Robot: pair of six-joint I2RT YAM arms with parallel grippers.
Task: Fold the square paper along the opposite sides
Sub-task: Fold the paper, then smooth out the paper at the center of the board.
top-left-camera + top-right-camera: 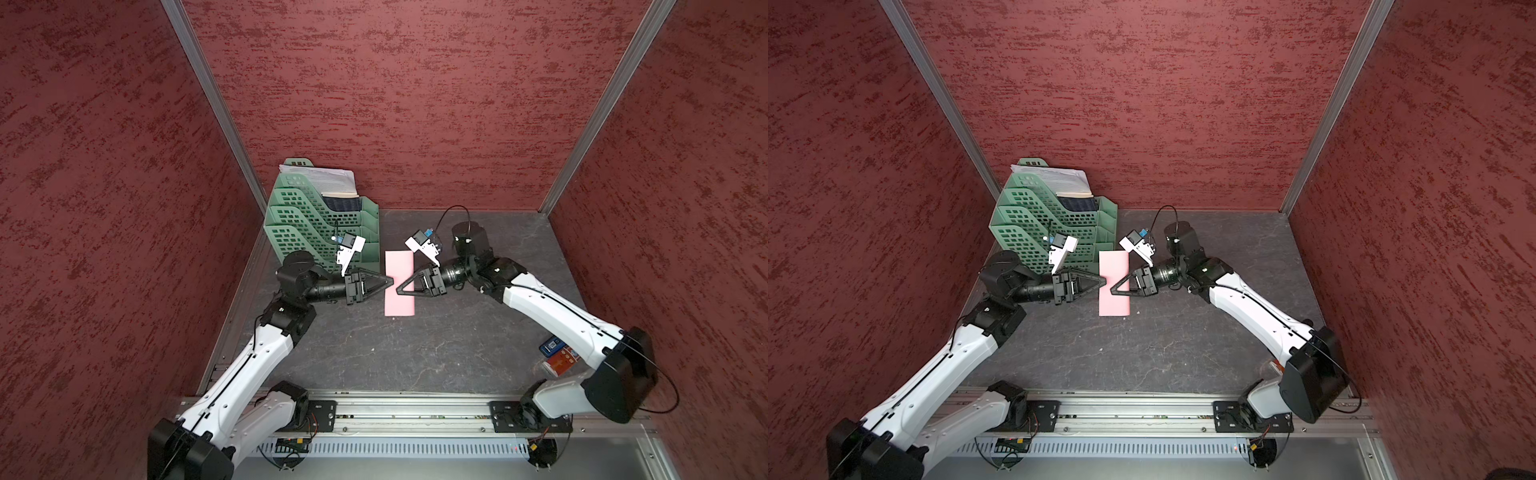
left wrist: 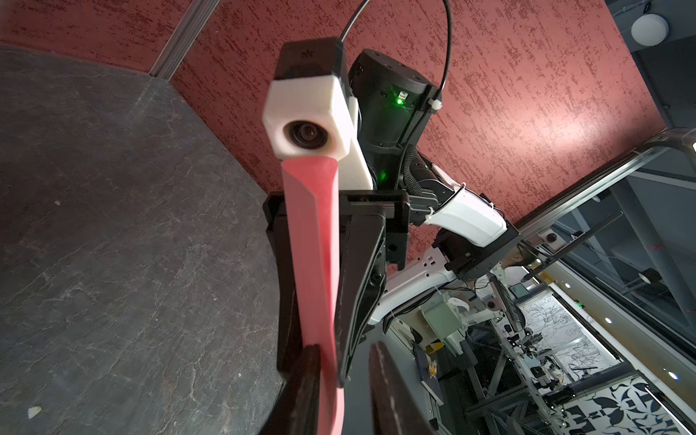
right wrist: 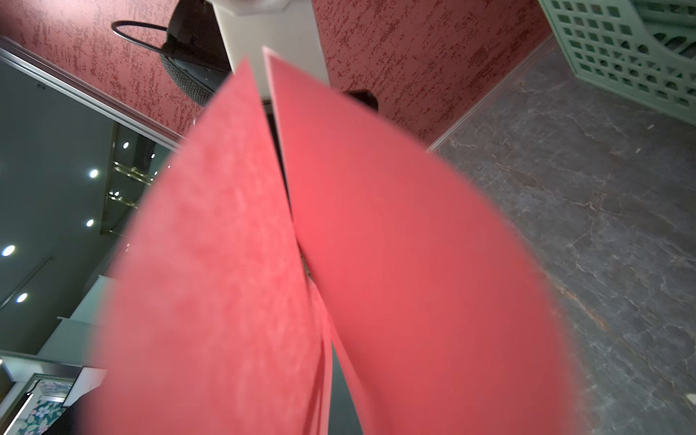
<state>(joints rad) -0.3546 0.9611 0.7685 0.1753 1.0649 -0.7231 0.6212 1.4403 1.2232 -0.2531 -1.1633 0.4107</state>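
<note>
A green tray stack [image 1: 299, 224] is standing at the back left of the dark bench [image 1: 415, 357], with white papers [image 1: 320, 176] lying in its top tier. Just in front of it the left claw [image 1: 390, 283] is reaching in level, its tip meeting the left long edge of the square paper [image 1: 399, 262]. In the left wrist view its fingers [image 2: 307, 380] are standing apart, with the pink sheet [image 2: 312, 244] passing between them and lying against one only.

The paper is showing as a narrow pink rectangle in both top views, sitting mid-bench between the two claws.

The right claw [image 1: 400, 291] is coming in from the other long edge. Its fingers [image 2: 361, 271] are standing a little apart, not clamped on the sheet. In the right wrist view two pink layers [image 3: 395, 244] are spreading apart close to the lens, blurred and hiding the claw.

Near the right edge, an orange packet [image 1: 559, 360] and a blue packet [image 1: 550, 345] are lying beside the right arm.
</note>
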